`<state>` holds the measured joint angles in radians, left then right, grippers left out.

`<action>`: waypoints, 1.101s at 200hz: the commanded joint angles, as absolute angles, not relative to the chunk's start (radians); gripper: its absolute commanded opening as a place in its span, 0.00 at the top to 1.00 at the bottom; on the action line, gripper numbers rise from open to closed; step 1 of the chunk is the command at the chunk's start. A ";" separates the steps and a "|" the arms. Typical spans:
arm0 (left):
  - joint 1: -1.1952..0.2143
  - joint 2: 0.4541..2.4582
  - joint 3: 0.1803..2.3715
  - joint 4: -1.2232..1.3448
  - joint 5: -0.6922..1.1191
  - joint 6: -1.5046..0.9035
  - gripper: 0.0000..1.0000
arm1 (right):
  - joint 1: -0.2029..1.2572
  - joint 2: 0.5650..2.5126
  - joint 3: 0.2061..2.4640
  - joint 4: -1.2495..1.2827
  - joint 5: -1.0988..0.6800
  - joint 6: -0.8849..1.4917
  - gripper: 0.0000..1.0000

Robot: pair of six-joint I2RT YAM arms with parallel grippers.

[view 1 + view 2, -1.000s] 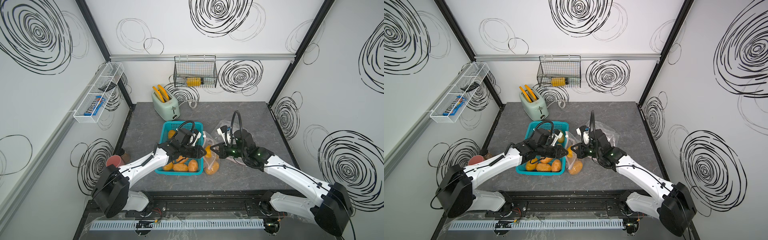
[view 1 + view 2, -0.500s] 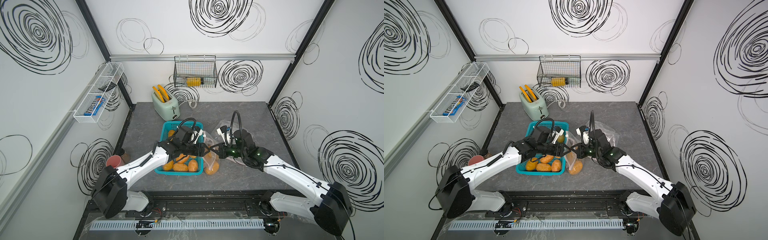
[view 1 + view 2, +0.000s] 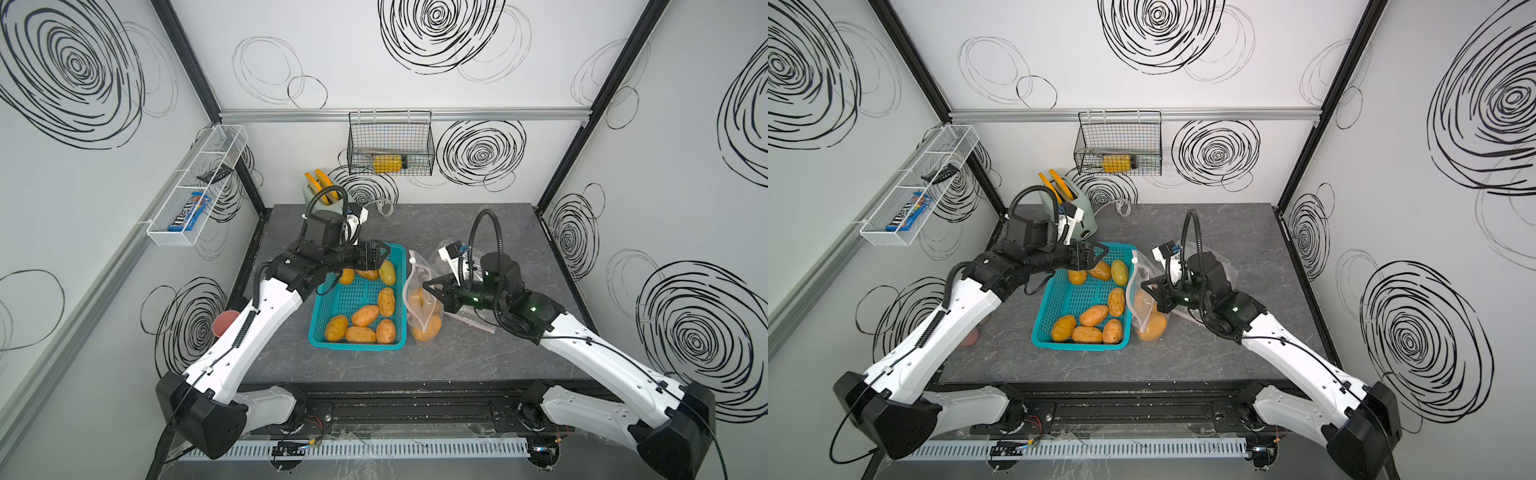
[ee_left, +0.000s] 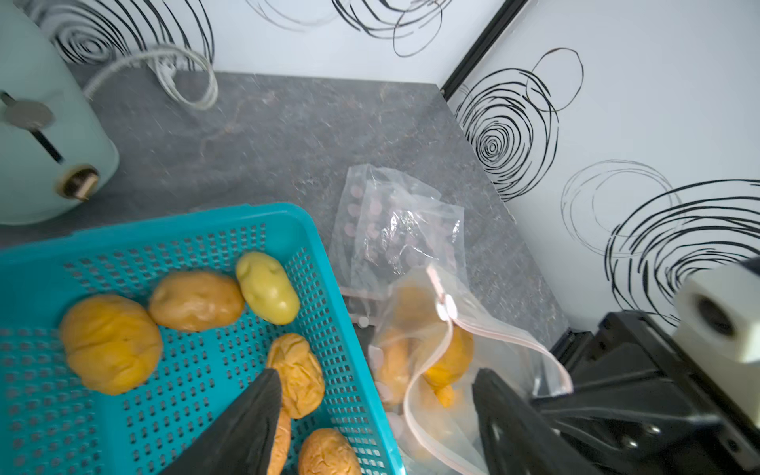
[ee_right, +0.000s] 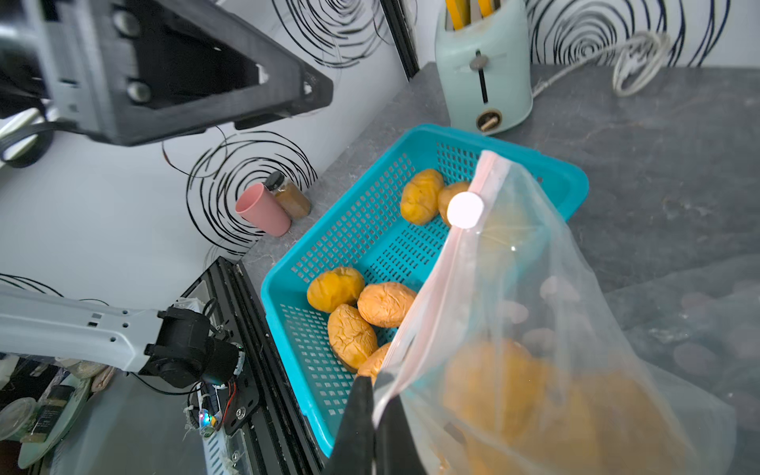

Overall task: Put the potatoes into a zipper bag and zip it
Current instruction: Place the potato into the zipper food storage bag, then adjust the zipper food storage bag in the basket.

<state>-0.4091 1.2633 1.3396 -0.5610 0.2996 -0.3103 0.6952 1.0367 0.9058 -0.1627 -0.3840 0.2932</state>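
One grey tabletop (image 3: 457,232) carries everything you are working with. On it sits a teal basket (image 3: 357,345), and just beside that, on the side toward your right arm, a clear zipper bag (image 3: 419,270) is held up with its mouth open. Your left pincer (image 3: 379,257) hangs over the far end of the basket, jaws spread wide and empty. Your right pincer (image 5: 372,395) is pinched tight on the bag's rim. Eight potatoes (image 3: 365,316) lie in the basket, one of them a paler yellow-green (image 3: 387,272); at least two more orange ones (image 3: 427,330) show through the plastic at the bottom of the bag. The bag's white slider (image 5: 464,209) sits at one end of the zip.
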 commanded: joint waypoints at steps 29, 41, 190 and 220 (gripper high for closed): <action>-0.387 1.183 1.302 -0.509 0.263 -0.092 0.18 | 0.709 0.997 1.049 -0.196 -0.562 0.064 1.00; -0.387 1.146 1.270 -0.462 0.246 -0.055 0.18 | 0.726 1.022 1.080 -0.192 -0.639 0.026 1.00; -0.362 0.571 0.714 -0.305 -0.050 0.199 0.10 | 0.844 1.459 1.182 -0.317 -0.560 -0.530 1.00; -0.472 0.582 0.763 -0.408 -0.135 0.402 0.07 | 0.889 1.376 1.074 -0.264 -0.569 -0.593 1.00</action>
